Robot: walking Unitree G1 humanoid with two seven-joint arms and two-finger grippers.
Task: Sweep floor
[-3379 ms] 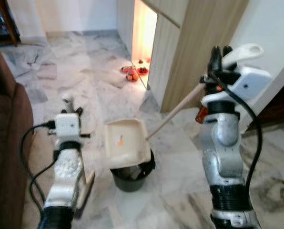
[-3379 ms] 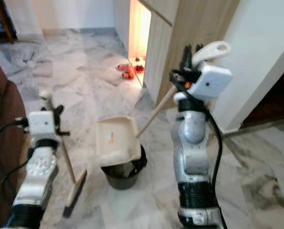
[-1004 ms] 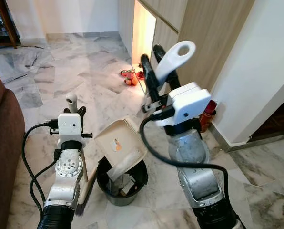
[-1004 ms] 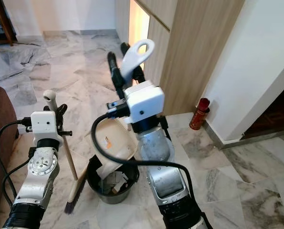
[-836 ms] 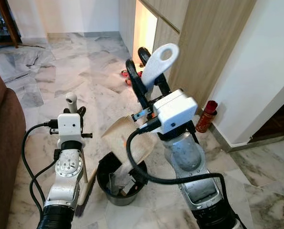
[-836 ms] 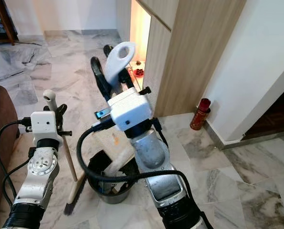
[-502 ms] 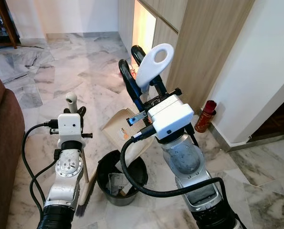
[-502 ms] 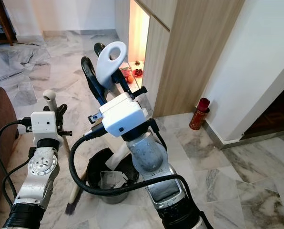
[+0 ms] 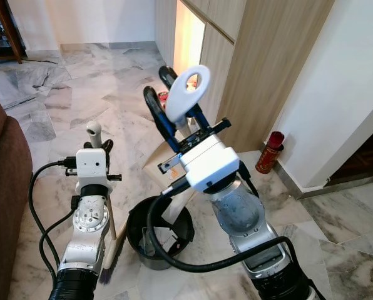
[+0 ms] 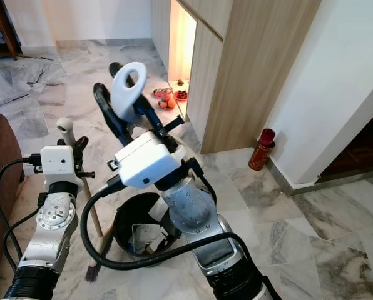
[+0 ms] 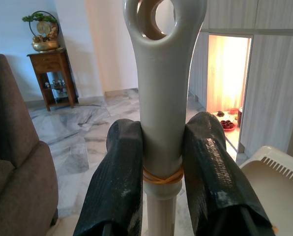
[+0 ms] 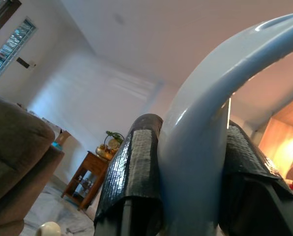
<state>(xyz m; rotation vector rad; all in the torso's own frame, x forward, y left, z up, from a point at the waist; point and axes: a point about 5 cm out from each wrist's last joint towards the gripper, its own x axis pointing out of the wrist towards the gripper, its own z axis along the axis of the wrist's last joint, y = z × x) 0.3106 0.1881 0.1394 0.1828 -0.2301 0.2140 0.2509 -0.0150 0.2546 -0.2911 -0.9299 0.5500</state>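
The right gripper [image 9: 174,115] is clamped on the looped white handle of the dustpan [image 9: 188,94], holding it high over the black bin [image 9: 158,232], which stands on the marble floor [image 9: 111,106] just in front of the robot. The pan hangs nearly upright from that handle, its cream tray [image 9: 164,172] dipping toward the bin's mouth, a pose that looks meant to tip the sweepings out. Crumpled paper and scraps [image 10: 146,236] lie in the bin, so the emptying seems largely done.

The left gripper [image 11: 161,162] is closed tight on the pale handle of the broom [image 9: 94,132], just below its hanging hole, keeping the broom upright and parked at the robot's left, bristles [image 9: 111,259] resting on the floor beside the bin, out of the dustpan's way.

The left wrist view gives what the head views cannot: both black fingers [image 11: 118,172] pressed flat against the broom handle above a yellow rubber band, with the dustpan's ribbed edge [image 11: 279,164] close by. The right wrist view shows the grip on the dustpan loop from below, though much else there is hazy. A red canister [image 9: 269,152] stands by the wall, well apart.
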